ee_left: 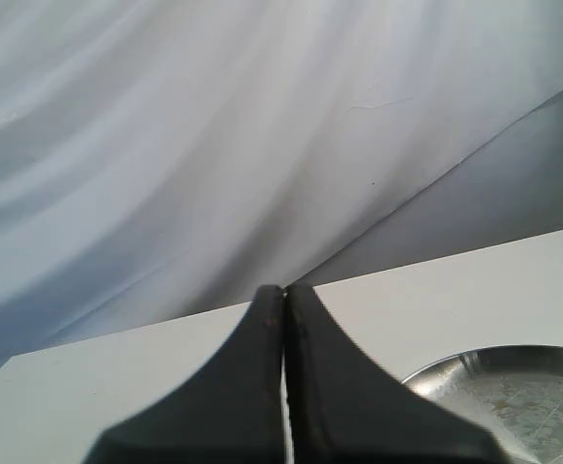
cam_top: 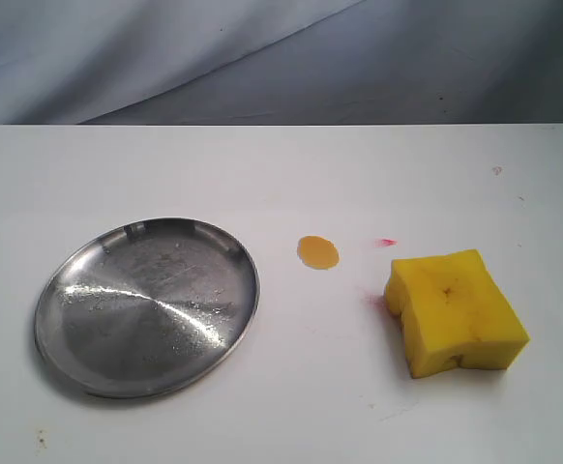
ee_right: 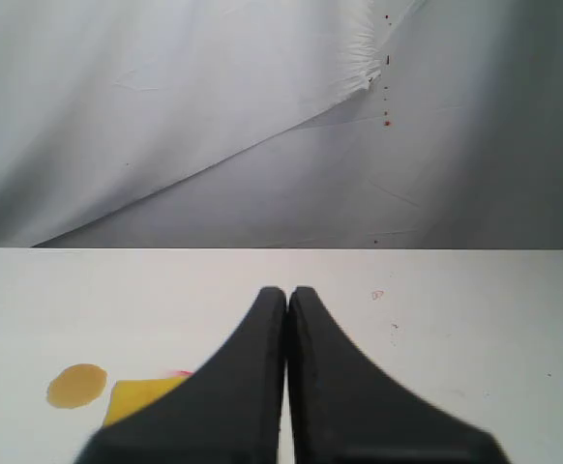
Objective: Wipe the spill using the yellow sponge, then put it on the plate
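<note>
The yellow sponge point(cam_top: 456, 311) lies on the white table at the right of the exterior view, with the small orange spill point(cam_top: 317, 252) to its left. The silver plate point(cam_top: 78, 362) rests further left and holds nothing. No arm shows in the exterior view. In the right wrist view my right gripper point(ee_right: 287, 292) is shut and empty, with a corner of the sponge point(ee_right: 136, 397) and the spill point(ee_right: 76, 385) beyond its fingers. In the left wrist view my left gripper point(ee_left: 283, 290) is shut and empty, with the plate's rim point(ee_left: 436, 368) beside it.
Thin pink-red smears point(cam_top: 385, 241) mark the table between the spill and the sponge. A grey-white cloth backdrop point(cam_top: 262, 58) hangs behind the table's far edge.
</note>
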